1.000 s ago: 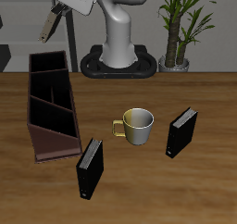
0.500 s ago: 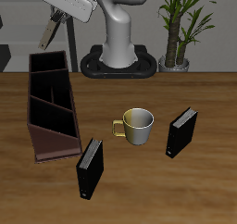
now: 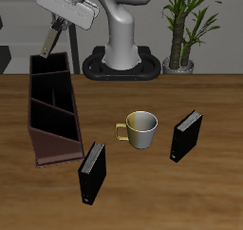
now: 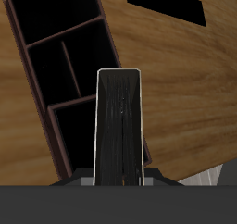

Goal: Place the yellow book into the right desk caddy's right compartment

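Note:
The yellow book (image 3: 49, 40) hangs tilted in the air, thin and dull tan, with my gripper (image 3: 59, 23) shut on its upper end. Its lower end hovers just over the far end of the right desk caddy (image 3: 57, 150), a long maroon tray split by partitions. In the wrist view the yellow book (image 4: 118, 126) shows edge-on as a dark slab with a pale rim, running out from my gripper (image 4: 118, 179) over the right desk caddy (image 4: 69, 33) and its open compartments. The fingertips show on both sides of the book.
Two black books stand on the table: one (image 3: 92, 172) just past the caddy's near end, another (image 3: 186, 135) to the right of a yellow mug (image 3: 140, 129). The robot base (image 3: 121, 58) and a potted plant (image 3: 185, 29) are at the back.
My gripper has carried the book down and slightly sideways, so the book's lower end now reaches the caddy's far end. Nothing on the table has moved.

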Controlling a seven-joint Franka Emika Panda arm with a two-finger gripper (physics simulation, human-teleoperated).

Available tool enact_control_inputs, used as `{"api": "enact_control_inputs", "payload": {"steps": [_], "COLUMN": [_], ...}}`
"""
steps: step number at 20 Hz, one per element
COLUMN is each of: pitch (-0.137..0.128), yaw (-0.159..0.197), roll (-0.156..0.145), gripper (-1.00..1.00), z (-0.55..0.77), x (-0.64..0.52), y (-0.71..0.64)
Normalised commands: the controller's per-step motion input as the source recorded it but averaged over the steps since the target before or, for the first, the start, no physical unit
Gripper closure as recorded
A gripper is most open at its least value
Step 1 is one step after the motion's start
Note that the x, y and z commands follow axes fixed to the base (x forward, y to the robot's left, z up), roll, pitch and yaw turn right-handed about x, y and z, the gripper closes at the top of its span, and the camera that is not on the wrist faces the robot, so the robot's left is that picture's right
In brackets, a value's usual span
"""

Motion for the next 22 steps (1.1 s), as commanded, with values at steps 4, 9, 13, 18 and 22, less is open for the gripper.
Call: {"api": "enact_control_inputs", "payload": {"steps": [4,9,13,18,22], "pitch": [0.001,0.035,-0.020,-0.046,-0.024], "yaw": [0.010,-0.021,0.001,-0.005,-0.020], "roll": [-0.011,-0.005,-0.013,0.003,0.005], "gripper": [1.00,1.00,1.00,1.00,1.00], "z": [-0.17,-0.22,-0.10,-0.10,-0.05], "x": [0.02,0.02,0.04,-0.10,0.00], "y": [-0.04,-0.04,-0.03,0.01,-0.04]}}
